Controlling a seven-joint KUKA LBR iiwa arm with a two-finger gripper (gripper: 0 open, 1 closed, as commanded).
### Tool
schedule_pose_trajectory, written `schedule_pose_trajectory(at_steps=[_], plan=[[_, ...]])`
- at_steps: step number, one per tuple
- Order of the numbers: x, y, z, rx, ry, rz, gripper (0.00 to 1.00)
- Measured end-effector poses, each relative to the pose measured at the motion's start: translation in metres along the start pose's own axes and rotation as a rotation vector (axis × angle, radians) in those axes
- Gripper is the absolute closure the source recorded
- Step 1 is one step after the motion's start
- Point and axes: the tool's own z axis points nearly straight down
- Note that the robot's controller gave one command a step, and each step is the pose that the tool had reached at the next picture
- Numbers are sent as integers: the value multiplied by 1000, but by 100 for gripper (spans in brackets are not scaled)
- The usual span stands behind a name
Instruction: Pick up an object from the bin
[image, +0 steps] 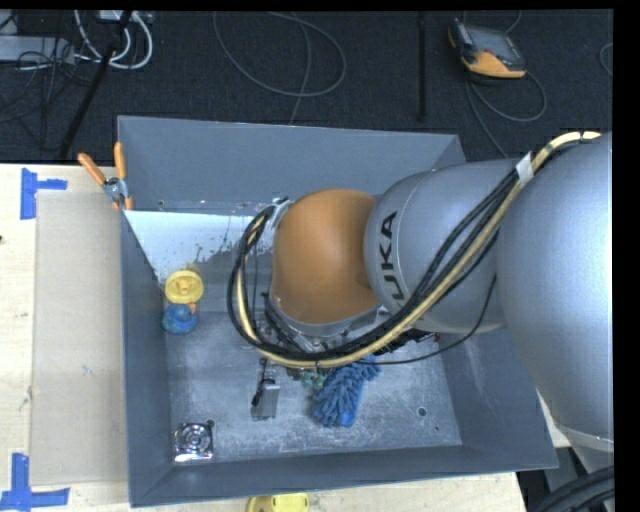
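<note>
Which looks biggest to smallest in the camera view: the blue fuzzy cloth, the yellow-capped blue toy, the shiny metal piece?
1. blue fuzzy cloth, partly hidden by the arm
2. yellow-capped blue toy
3. shiny metal piece

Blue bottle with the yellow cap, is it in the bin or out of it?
In: the blue bottle rests on the floor of the grey bin, by its left wall.

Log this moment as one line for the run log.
gripper low over bin floor | nearest: blue shaggy cloth beside it | near left wall: yellow-capped bottle
</note>
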Motion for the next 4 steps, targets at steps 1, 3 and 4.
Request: schedule_pose_trajectory(at_steps=[1, 3, 4], plan=[[-2, -1, -4, -1, -7, 6, 100], [-2, -1, -4, -1, -7, 7, 0], [-30, -31, -1, -3, -9, -31, 0]])
